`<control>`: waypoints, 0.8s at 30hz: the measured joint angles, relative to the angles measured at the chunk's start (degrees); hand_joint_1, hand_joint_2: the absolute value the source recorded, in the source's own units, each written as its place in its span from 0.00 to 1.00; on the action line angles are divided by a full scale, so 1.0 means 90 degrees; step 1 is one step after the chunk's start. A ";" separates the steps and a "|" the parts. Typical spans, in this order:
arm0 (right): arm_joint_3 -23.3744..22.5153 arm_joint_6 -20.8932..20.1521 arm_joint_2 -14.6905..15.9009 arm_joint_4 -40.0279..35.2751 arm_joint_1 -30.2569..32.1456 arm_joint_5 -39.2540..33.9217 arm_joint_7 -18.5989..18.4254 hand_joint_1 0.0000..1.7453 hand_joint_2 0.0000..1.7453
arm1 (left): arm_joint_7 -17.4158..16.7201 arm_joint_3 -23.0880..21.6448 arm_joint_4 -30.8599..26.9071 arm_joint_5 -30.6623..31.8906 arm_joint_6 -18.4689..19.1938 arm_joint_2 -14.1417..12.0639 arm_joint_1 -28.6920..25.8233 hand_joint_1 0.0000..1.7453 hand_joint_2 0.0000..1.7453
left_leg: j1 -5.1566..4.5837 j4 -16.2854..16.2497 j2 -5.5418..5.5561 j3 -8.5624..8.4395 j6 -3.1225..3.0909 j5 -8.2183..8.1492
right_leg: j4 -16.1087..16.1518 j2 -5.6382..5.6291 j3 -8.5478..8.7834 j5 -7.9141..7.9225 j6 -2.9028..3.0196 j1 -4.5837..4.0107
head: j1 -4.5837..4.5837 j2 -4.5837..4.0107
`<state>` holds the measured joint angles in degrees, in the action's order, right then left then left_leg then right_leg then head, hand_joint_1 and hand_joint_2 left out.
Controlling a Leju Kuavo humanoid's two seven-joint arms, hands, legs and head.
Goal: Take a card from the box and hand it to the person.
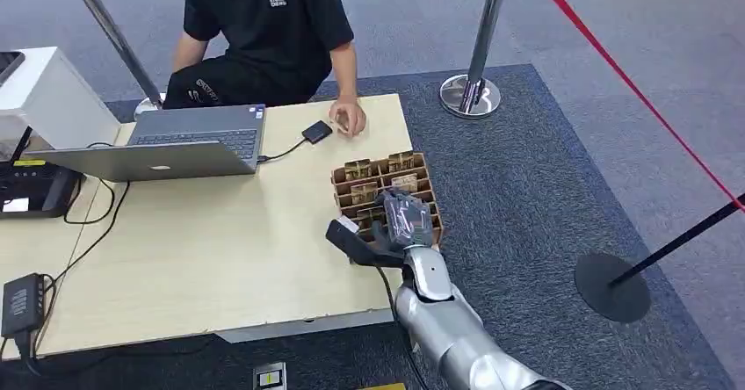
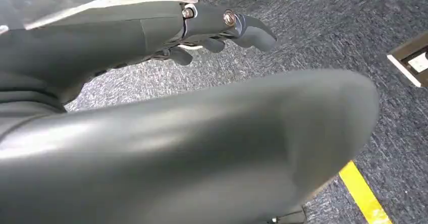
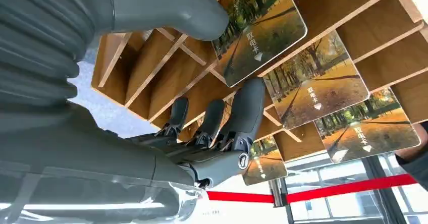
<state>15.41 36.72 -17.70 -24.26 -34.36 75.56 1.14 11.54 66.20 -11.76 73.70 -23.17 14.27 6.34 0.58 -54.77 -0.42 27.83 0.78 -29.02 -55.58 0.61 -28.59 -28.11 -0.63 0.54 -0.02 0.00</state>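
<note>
On the surface (image 1: 220,258) in the head view, the compartmented box (image 1: 386,188) sits at the right edge, with the right hand (image 1: 402,219) lowered onto its near compartments. Across the surface the person (image 1: 264,30) sits with one hand resting near a small black device (image 1: 317,132) wired to a laptop (image 1: 167,148). No card has left the box, so the task looks to be at the picking stage; lifting and handing over remain.

Over in the left wrist view, the left hand (image 2: 222,30) hangs above grey carpet (image 2: 328,37), holding nothing; its fingers seem loosely curled, though whether they are spread or closed cannot be told.

Close in, the right wrist view shows the thumb (image 3: 166,7) lying against the top edge of one card (image 3: 262,27) while the fingers (image 3: 247,113) reach in beside it. Whether the pinch has actually closed on the card cannot be told. Further cards stand in neighbouring slots (image 3: 323,77).
</note>
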 joint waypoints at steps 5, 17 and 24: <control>-0.0022 0.0029 -0.0017 0.0046 -0.0014 -0.0046 0.0129 0.46 1.00 | -0.0012 0.0005 0.0000 0.0000 -0.0002 -0.0002 0.0000 0.00 0.00 | 0.0000 0.0000 0.0000 -0.0001 0.0000 0.0001 | 0.0000 0.0000 0.0000 0.0001 0.0001 0.0000 | 0.0000 0.0000; -0.0073 -0.0024 -0.0129 0.0041 -0.0023 -0.0238 0.0505 0.44 1.00 | -0.0017 0.0027 0.0000 -0.0019 -0.0010 -0.0007 0.0000 0.00 0.00 | 0.0001 0.0000 0.0000 0.0003 0.0000 0.0001 | -0.0001 0.0000 -0.0004 0.0001 0.0002 0.0000 | 0.0000 0.0000; -0.0075 -0.0066 -0.0226 0.0041 -0.0023 -0.0260 0.0570 0.45 1.00 | -0.0029 0.0061 0.0000 -0.0058 -0.0027 -0.0007 0.0000 0.00 0.00 | 0.0001 0.0000 0.0000 0.0005 0.0000 0.0001 | 0.0000 0.0000 -0.0005 0.0001 0.0002 -0.0001 | -0.0002 0.0000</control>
<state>14.73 36.13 -19.74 -23.89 -34.56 73.22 6.27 11.28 66.75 -11.76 73.18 -23.41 14.21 6.35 0.58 -54.77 -0.43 27.88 0.78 -29.01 -55.59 0.61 -28.63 -28.10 -0.62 0.53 -0.04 0.00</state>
